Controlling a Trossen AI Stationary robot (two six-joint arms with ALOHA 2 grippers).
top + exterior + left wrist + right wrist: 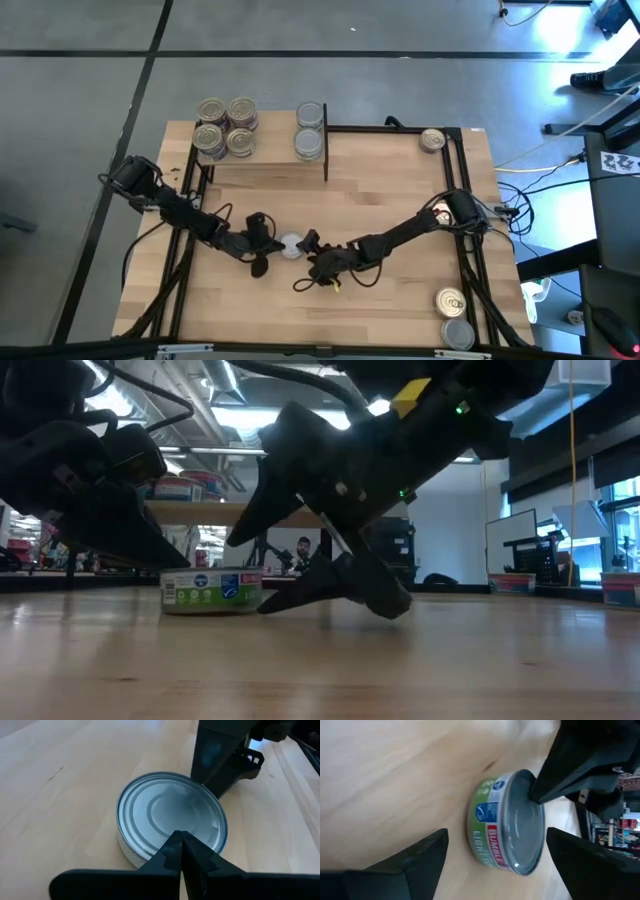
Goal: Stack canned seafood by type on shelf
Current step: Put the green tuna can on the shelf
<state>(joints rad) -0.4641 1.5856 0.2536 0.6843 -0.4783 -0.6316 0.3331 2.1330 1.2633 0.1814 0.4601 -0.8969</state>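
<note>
Pinning the silver-topped tin [290, 245] with my clenched left gripper [180, 851] pressing its lid, I kept my right gripper [495, 851] released — jaws straddling the tin, to close squarely on its wall.

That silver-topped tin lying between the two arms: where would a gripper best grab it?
Probably by its low round side wall, fingers on opposite sides, coming level from the right, as the open right gripper faces it. The tin sits flat; the shut left gripper rests at its lid.

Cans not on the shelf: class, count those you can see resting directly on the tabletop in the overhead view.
5: one can mid-table between the two grippers, one at the far right corner, one at the right edge partly under the right arm, and two at the near right edge. The arms may hide others.
</note>
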